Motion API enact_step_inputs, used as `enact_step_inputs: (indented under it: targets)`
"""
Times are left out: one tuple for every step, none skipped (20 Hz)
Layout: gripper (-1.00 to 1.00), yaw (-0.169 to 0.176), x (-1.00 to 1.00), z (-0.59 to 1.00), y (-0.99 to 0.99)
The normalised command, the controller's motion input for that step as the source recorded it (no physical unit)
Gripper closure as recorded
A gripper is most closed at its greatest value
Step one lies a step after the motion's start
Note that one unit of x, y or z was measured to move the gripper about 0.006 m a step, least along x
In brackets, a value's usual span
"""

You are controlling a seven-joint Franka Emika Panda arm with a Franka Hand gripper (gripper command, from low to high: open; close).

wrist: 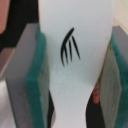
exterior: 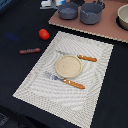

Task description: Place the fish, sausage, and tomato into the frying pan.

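Observation:
In the wrist view my gripper [wrist: 76, 82] is shut on the fish [wrist: 75, 30], a white flat toy with a black fin mark, held between the teal-padded fingers [wrist: 36, 80]. The fish fills most of that view. In the exterior view the tomato [exterior: 44, 34] lies on the dark table to the left of the placemat. The sausage [exterior: 30, 50] lies below it. The frying pan [exterior: 68, 10] sits on the tan board at the top. I cannot make out the gripper in the exterior view.
A deeper grey pot [exterior: 92, 13] stands beside the pan on the tan board [exterior: 105, 29]. A bowl [exterior: 123, 17] is at the right edge. A striped placemat [exterior: 35, 82] holds a tan plate [exterior: 68, 66] between two orange-handled pieces of cutlery [exterior: 86, 58].

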Motion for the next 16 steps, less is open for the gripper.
enact_step_inputs:
  targets:
    - [1.00, 0.000, 0.14, -0.16, 1.00]
    - [1.00, 0.000, 0.14, -0.16, 1.00]
    - [1.00, 0.000, 0.14, -0.16, 1.00]
    - [1.00, 0.000, 0.12, -0.20, 1.00]
    - [1.00, 0.000, 0.09, -0.26, 1.00]
    - [1.00, 0.000, 0.10, -0.31, 1.00]
    - [1.00, 0.000, 0.12, -0.33, 1.00]
    - [1.00, 0.000, 0.12, -0.37, 0.99]
    - [1.00, 0.000, 0.14, -0.38, 0.95]
    - [1.00, 0.000, 0.15, -0.39, 0.93]
    - [1.00, 0.000, 0.14, -0.42, 0.90]
    - [1.00, 0.000, 0.12, -0.43, 0.89]
    - [1.00, 0.000, 0.11, -0.42, 0.86]
    - [1.00, 0.000, 0.11, -0.42, 0.82]
    - [1.00, 0.000, 0.15, -0.36, 0.77]
    - [1.00, 0.000, 0.11, -0.32, 0.60]
